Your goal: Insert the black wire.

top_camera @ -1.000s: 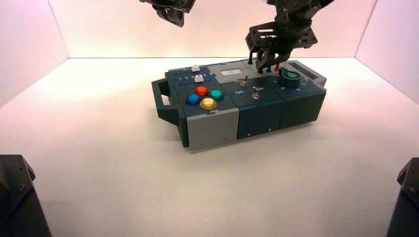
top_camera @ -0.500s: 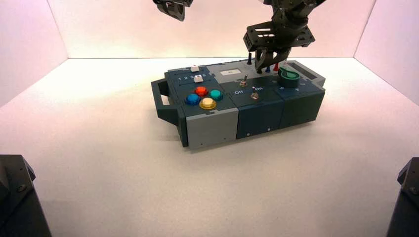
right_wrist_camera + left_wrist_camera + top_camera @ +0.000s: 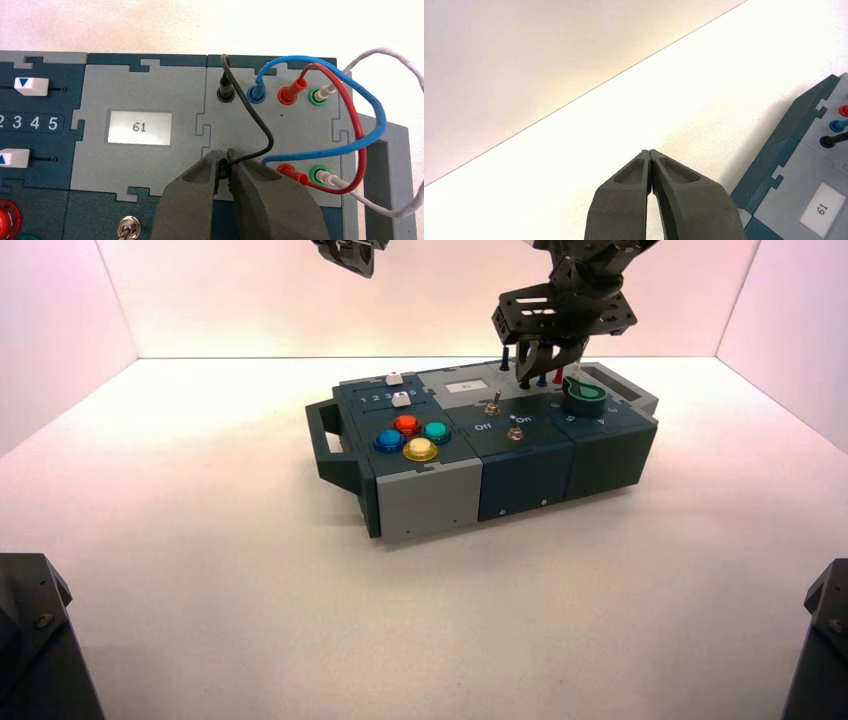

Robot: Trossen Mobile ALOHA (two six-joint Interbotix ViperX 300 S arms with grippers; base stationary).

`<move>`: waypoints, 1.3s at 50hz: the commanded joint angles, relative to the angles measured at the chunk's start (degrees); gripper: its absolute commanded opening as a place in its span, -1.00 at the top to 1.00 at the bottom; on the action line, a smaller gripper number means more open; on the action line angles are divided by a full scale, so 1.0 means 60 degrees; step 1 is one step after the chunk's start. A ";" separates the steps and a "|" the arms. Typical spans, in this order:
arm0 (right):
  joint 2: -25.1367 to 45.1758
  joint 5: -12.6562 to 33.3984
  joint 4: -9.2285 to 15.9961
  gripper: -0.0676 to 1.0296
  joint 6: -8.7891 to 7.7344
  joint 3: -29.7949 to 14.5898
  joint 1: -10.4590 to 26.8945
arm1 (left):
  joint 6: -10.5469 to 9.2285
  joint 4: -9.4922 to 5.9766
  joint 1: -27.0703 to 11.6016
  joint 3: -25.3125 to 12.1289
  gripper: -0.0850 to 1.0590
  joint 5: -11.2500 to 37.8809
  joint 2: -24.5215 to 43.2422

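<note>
1. The black wire (image 3: pixel 255 119) is arching over the grey panel at the far right of the box (image 3: pixel 430 502): one black plug (image 3: pixel 224 91) is sitting in the far row's socket beside the blue plug (image 3: pixel 256 93), and the other end is running into the right hand (image 3: pixel 223 169).
2. The right hand is clamping that free plug between its fingers, above the near row, just left of the red plug (image 3: pixel 290 172).
3. Judging by this, the insertion step is under way; next, the plug needs lining up over the empty near-row socket and pressing straight down.
4. The left hand (image 3: pixel 650 156) is hanging idle, fingers together and empty, above the table (image 3: pixel 200 570) beyond the box's far left corner.
5. The right wrist view is showing the wire, the plugs and a display reading 61 (image 3: pixel 139 127); the high view is hiding the wire and most of the plugs behind the hand (image 3: pixel 540 362), yet showing both arms.
</note>
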 commanded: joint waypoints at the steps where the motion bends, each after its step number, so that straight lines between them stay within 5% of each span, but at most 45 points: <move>1: 0.0117 -0.0117 0.0000 0.92 -0.0029 -0.0044 0.0146 | -0.0015 -0.0015 0.0059 -0.0132 0.90 -0.0176 -0.0513; 15: 0.0103 -0.0220 -0.0146 0.89 -0.0044 0.0000 0.0161 | -0.0029 -0.0015 0.0059 -0.0264 0.90 -0.0322 -0.0439; 31: 0.0088 -0.0220 -0.0161 0.51 0.0000 0.0015 0.0161 | -0.0029 -0.0015 0.0059 -0.0249 0.90 -0.0366 -0.0439; 56: -0.0396 -0.0132 -0.0146 0.50 0.0000 0.0146 0.0176 | -0.0029 -0.0015 0.0073 -0.0278 0.90 -0.0454 -0.0425; 65: -0.1025 0.0659 -0.0278 0.50 0.0000 -0.0044 0.0161 | -0.0029 -0.0015 0.0059 -0.0308 0.90 -0.0498 -0.0396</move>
